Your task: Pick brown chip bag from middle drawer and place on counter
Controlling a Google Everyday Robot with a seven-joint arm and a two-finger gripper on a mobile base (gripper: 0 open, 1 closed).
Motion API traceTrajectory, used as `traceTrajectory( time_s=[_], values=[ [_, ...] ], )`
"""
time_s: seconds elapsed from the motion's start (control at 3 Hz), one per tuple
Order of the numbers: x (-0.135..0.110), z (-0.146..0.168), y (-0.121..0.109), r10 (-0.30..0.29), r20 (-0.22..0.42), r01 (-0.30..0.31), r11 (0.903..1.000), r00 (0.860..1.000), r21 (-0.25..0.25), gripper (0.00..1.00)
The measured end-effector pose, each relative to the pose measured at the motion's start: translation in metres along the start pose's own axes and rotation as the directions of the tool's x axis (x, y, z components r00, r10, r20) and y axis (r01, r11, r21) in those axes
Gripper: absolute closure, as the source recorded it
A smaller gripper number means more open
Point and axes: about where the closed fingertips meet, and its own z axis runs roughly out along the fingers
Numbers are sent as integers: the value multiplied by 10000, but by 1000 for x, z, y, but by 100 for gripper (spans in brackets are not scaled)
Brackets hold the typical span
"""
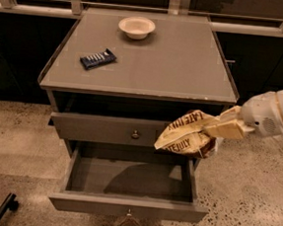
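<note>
The brown chip bag [185, 134], crinkled yellow-tan foil with dark lettering, hangs in front of the cabinet's right side, above the right end of the middle drawer [128, 207]. The drawer below it is pulled out and its grey floor is bare. My gripper [220, 128] reaches in from the right and is shut on the bag's right end. The bag sits below the level of the counter [165, 62], just under its front edge.
On the counter lie a small dark-blue wrapped bar [97, 58] at the left and a white bowl [136, 27] at the back. The upper drawer [105, 129] stands slightly out. A dark bar [2, 210] lies on the speckled floor at bottom left.
</note>
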Motion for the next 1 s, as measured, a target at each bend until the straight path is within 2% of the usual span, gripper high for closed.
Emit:
traceTrajectory(
  time_s=[0.33,0.67,1.0],
  values=[
    [13,39,-33,631,-138,-638,9959,9979,-642,100],
    [29,72,-47,1279,-317,-1307,9844,9913,-1175,100],
    [41,91,-49,1791,-443,-1837,9723,9828,-1447,100]
  ],
)
